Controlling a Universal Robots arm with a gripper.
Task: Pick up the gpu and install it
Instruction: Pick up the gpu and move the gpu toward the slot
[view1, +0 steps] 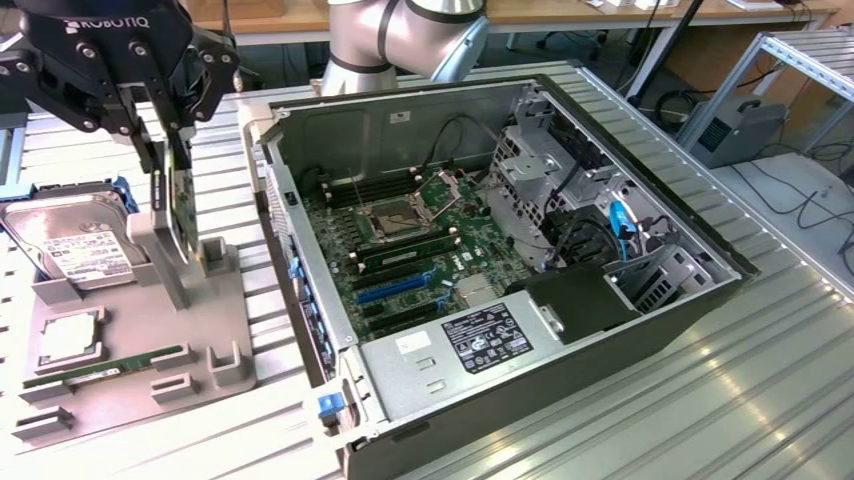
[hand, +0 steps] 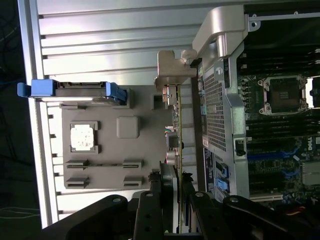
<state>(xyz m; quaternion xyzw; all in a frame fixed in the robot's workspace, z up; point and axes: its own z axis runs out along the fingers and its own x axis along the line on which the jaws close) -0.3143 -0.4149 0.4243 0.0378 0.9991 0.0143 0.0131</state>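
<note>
Gpu, a thin dark expansion card with a silvery end bracket, stood on edge in the grey plastic parts tray, left of the exterior frame. Your black gripper appeared to pinch its faces. Lifting it and seating it in the open metal computer case were not yet done.

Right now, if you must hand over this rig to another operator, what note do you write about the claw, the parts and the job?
Claw: down over the grey plastic parts holder, apparently shut on the thin dark gpu card with silvery metal end bracket.
Card: upright on edge, apparently seated in the holder, beside the open black-and-silver metal computer case.
Done: approach and, it seems, grip.
Left: card not yet lifted, not yet installed in the case.
</note>
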